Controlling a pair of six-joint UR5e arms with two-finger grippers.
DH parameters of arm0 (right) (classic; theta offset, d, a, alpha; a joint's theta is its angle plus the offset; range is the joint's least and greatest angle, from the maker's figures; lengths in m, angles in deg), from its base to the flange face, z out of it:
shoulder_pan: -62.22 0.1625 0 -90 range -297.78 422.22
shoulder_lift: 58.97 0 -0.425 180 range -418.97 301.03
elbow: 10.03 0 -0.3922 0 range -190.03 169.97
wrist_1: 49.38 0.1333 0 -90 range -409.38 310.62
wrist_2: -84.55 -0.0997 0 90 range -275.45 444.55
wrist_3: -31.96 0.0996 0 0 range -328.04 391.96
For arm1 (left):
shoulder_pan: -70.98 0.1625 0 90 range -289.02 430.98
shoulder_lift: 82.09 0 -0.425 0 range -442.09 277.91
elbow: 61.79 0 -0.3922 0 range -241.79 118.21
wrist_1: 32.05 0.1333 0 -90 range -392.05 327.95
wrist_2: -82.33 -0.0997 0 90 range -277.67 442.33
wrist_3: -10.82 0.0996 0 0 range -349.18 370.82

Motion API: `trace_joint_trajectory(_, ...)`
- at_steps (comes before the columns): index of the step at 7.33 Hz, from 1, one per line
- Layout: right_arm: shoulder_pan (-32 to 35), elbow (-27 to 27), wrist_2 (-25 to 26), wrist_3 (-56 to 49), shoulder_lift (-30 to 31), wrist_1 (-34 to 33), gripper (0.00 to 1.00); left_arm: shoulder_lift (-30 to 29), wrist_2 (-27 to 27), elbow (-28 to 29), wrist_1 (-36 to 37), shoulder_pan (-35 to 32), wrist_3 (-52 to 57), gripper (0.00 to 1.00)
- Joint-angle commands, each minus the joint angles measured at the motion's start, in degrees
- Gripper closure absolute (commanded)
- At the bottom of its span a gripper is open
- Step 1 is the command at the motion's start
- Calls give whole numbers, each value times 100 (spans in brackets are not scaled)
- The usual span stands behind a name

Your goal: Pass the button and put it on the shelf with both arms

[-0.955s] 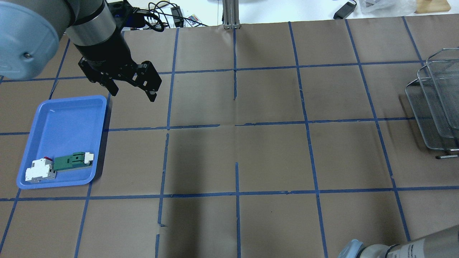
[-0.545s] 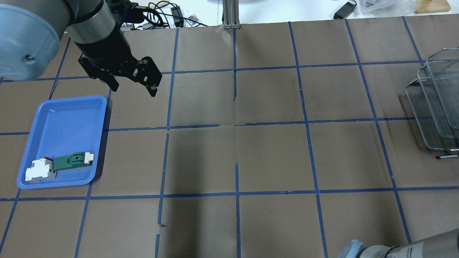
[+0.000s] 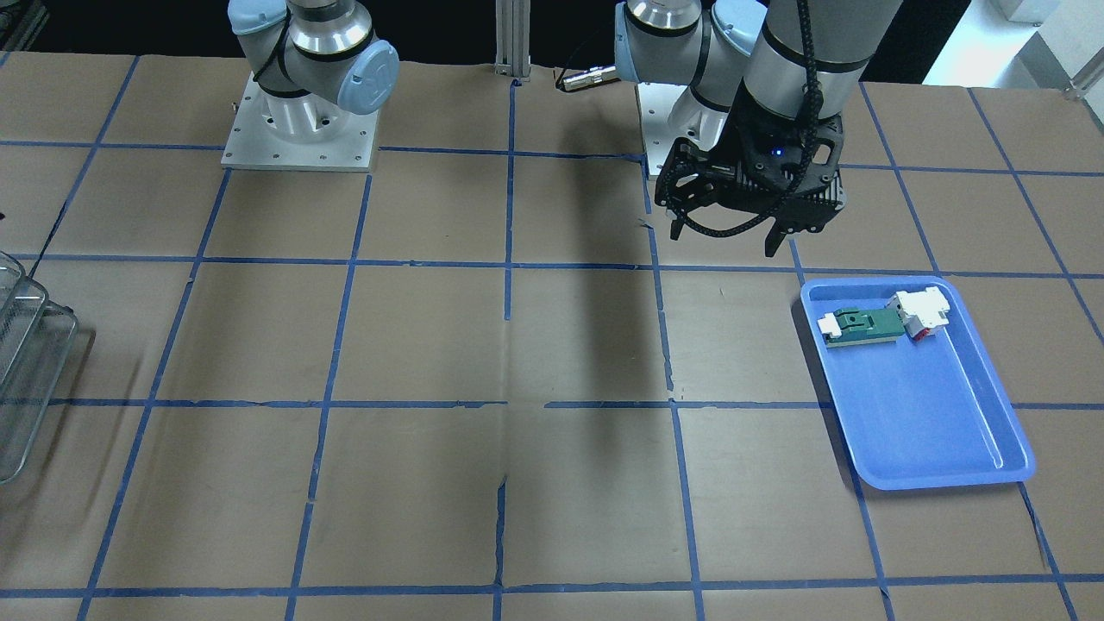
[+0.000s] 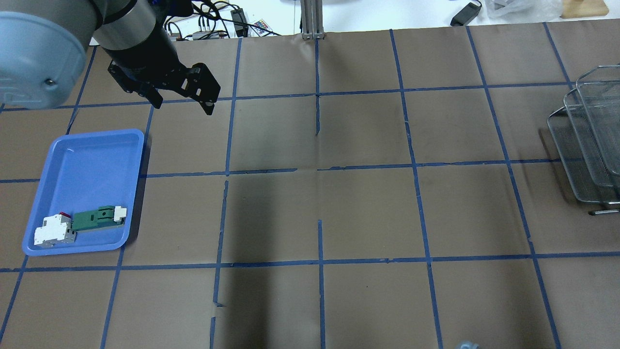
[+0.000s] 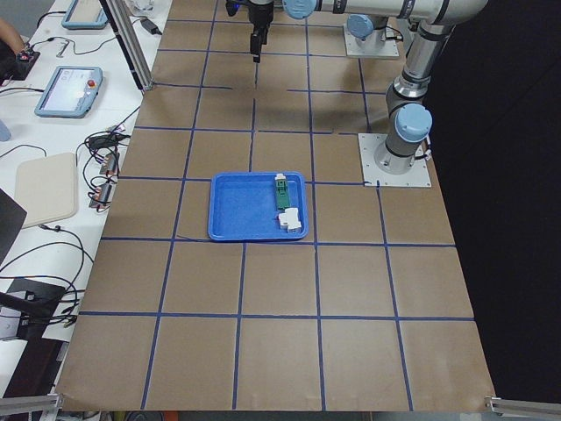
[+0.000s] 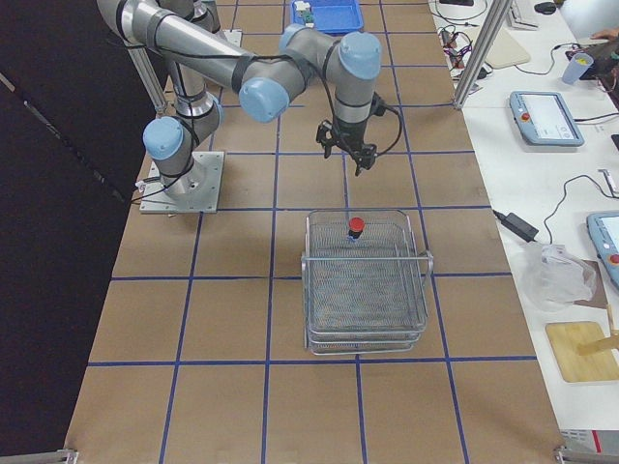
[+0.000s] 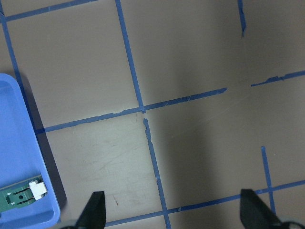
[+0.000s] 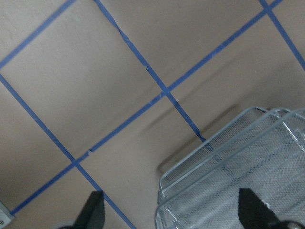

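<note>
Left pincer (image 4: 183, 107) has moved toward the far edge of the surface (image 4: 368, 208) in the overhead view, a bit more in each frame. The gap to the far rim of the blue tray (image 4: 101, 133) is wider now. The right arm (image 4: 466, 345) has pulled back out of the overhead view. Earlier its silver tube and light-blue cap filled the lower right corner. Now only a sliver of cap shows at the bottom edge.
</note>
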Motion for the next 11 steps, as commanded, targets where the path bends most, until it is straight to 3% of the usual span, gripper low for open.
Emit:
trace_joint_trajectory(1,1087,39,-33,1456,429,170,0,-7,22,2,43,-4,-14,0)
trace_joint_trajectory(4,2511,22,-15,4099,457,4,0,-7,40,-7,43,-12,-14,0)
trace_joint_trajectory(7,2612,-109,-25,5631,90,-182,0,-24,40,-7,43,-12,-14,0)
trace_joint_trajectory(9,2621,-731,-42,6740,-463,71,0,-33,40,10,52,-12,-14,0)
trace_joint_trajectory(11,2630,-796,2,7456,-563,485,0,-7,40,-7,43,-12,-14,0)
